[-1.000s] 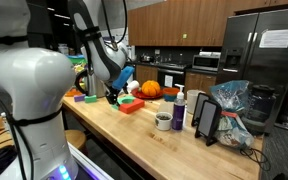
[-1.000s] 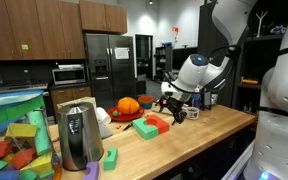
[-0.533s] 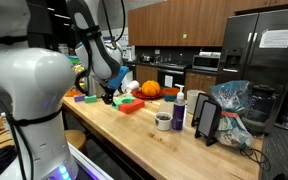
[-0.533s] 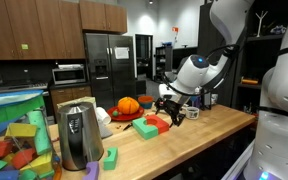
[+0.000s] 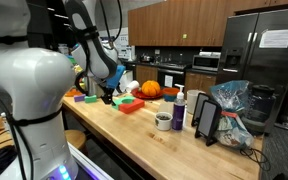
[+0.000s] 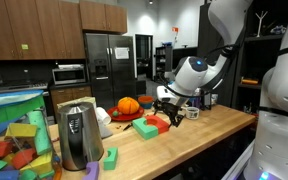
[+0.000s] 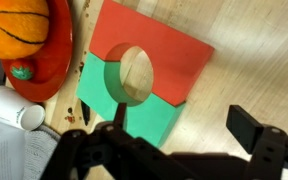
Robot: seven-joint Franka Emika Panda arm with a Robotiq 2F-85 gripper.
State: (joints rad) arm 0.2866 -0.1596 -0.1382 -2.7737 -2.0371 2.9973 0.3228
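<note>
- An orange pumpkin (image 7: pixel 19 30) sits on a red plate (image 7: pixel 62 62), a white cup (image 7: pixel 9 108) just beside them
- The red-and-green block (image 7: pixel 179 65), pierced by a round hole, lies flat on the wooden worktop (image 7: pixel 259 45), just beside the plate's edge
- The gripper (image 7: pixel 179 135) hovers over the block's green corner, fingers spread wide, holding nothing
- A sheet (image 5: pixel 278 38) on the fridge door (image 5: pixel 246 62) is too small to read

My matt black jaws hang over a matt, smooth red-and-green block (image 7: pixel 174 72), seemingly foam, on the pale, smooth wooden desk (image 7: pixel 256 68). The orange pumpkin (image 7: pixel 22 25) looks like matt fabric.
</note>
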